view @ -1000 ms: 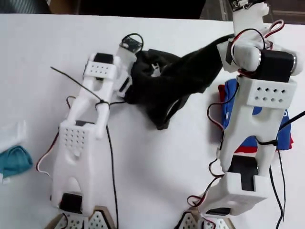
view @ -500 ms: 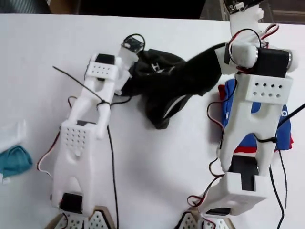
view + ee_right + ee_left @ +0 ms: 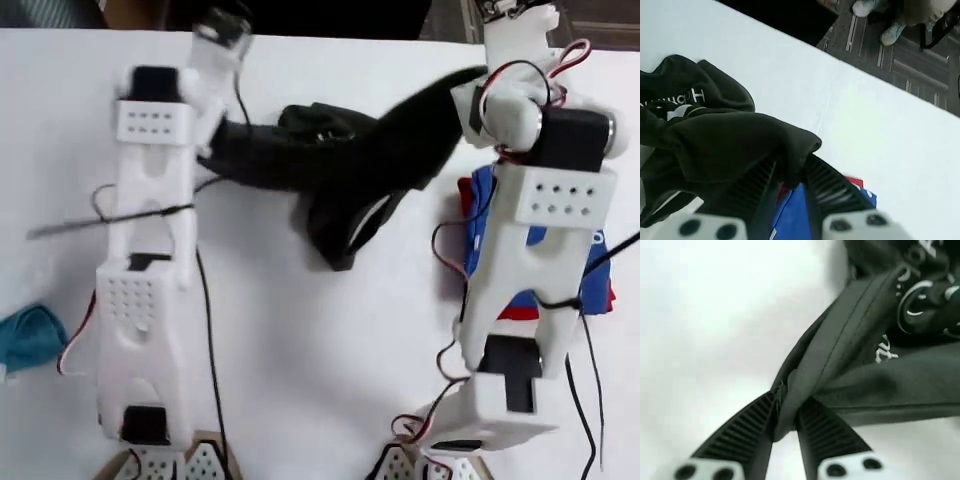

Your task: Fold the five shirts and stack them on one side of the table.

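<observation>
A black shirt point(image 3: 340, 165) hangs stretched between both arms over the middle back of the white table point(image 3: 300, 350). My left gripper point(image 3: 786, 412) is shut on one hem of the black shirt point(image 3: 865, 375); in the high view that arm point(image 3: 150, 200) stands at the left, its tip near the far edge. My right gripper point(image 3: 790, 175) is shut on another edge of the black shirt point(image 3: 715, 145), at the far right of the table. A blue and red shirt point(image 3: 485, 235) lies folded under the right arm point(image 3: 545, 200), and its blue cloth point(image 3: 795, 215) shows beneath the fingers.
A teal shirt point(image 3: 30, 335) lies bunched at the table's left edge. The table's far edge borders dark flooring point(image 3: 900, 55). Cables trail beside both arms. Open white surface lies in the front middle between the arms.
My left arm has swung left and toward the far edge, pulling the black shirt's hem with it and stretching the cloth out. The right arm has stayed nearly still.
</observation>
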